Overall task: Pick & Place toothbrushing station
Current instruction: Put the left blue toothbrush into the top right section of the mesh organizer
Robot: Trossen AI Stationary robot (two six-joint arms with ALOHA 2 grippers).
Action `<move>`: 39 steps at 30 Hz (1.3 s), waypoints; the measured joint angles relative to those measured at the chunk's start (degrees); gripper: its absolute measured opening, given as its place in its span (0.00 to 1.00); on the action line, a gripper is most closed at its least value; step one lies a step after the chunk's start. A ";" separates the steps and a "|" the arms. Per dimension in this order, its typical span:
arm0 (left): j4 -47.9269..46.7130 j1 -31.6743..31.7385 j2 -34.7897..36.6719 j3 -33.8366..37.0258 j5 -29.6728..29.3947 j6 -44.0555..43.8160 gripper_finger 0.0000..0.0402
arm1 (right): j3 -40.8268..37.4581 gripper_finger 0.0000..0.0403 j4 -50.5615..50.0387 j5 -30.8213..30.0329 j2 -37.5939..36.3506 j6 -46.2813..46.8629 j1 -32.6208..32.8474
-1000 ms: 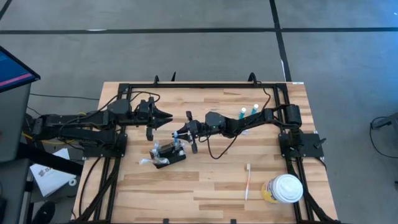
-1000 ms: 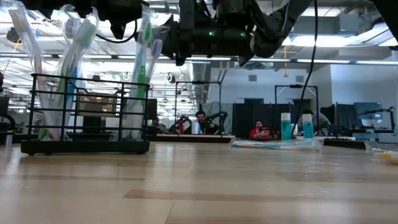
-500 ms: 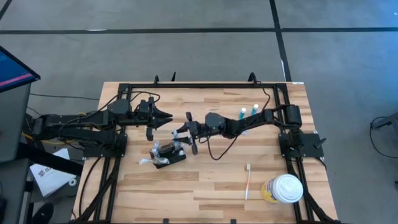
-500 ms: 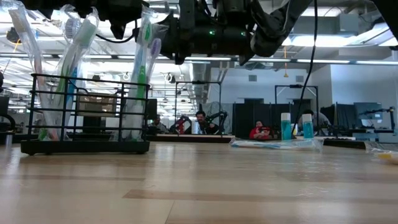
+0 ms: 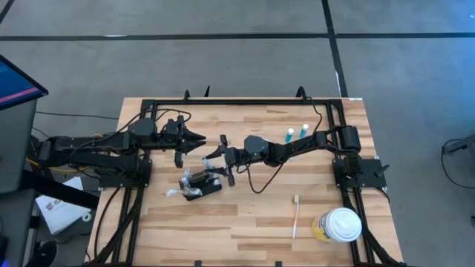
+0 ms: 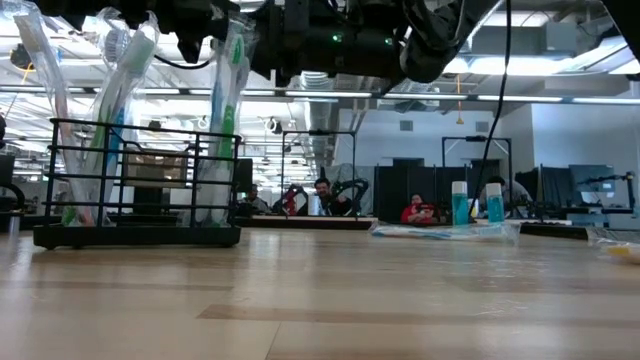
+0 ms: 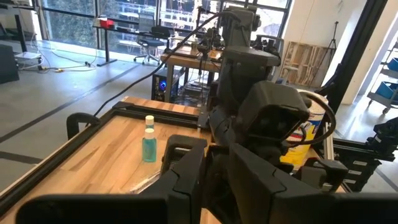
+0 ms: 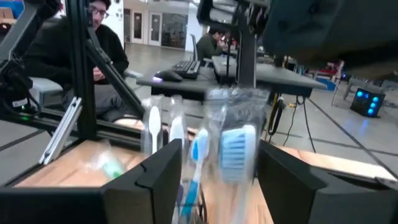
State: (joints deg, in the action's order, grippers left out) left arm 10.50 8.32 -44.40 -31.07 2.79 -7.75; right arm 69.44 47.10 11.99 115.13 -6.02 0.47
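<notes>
The toothbrushing station (image 5: 200, 184) is a small black wire holder at the table's middle left. Its flat base (image 6: 135, 237) rests on the wood, and several toothbrushes (image 6: 228, 110) stand upright in it. My right gripper (image 5: 214, 165) hangs just above the holder's right end, level and open. Its fingers (image 8: 163, 177) stand on either side of a clear-wrapped toothbrush head with blue bristles (image 8: 236, 152); no touch shows. My left gripper (image 5: 199, 139) waits level, a little beyond the holder toward the far edge.
A loose toothbrush (image 5: 295, 215) and a white-lidded yellowish cup (image 5: 340, 225) lie near the front right corner. Two small blue bottles (image 5: 295, 133) stand at the far right beside a clear wrapper (image 6: 440, 230). Black frame rails edge the table. People sit in the room beyond.
My right gripper has opened above the holder and let go of the wrapped toothbrush, which stays standing in the station. The holder has not shifted.
</notes>
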 joint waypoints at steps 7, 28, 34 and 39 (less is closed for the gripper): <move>-0.04 0.00 0.00 0.00 0.00 -0.02 0.18 | 1.43 0.45 -4.46 -0.02 -0.02 -0.13 0.07; -1.68 0.00 0.00 0.00 0.79 -0.02 0.18 | 1.47 0.33 -10.62 -0.04 -3.23 -0.59 -0.92; -2.26 0.00 0.00 0.00 3.53 -0.02 0.18 | 1.49 0.31 -13.01 -0.04 -4.63 -1.66 -0.92; -3.51 0.00 0.61 0.02 12.12 -0.02 0.18 | 1.47 0.32 -15.57 -0.04 -5.47 -1.95 -0.92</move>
State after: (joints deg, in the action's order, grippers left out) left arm 7.00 8.32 -43.80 -31.05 14.91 -7.77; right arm 70.91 31.52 11.94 109.66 -7.97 -0.45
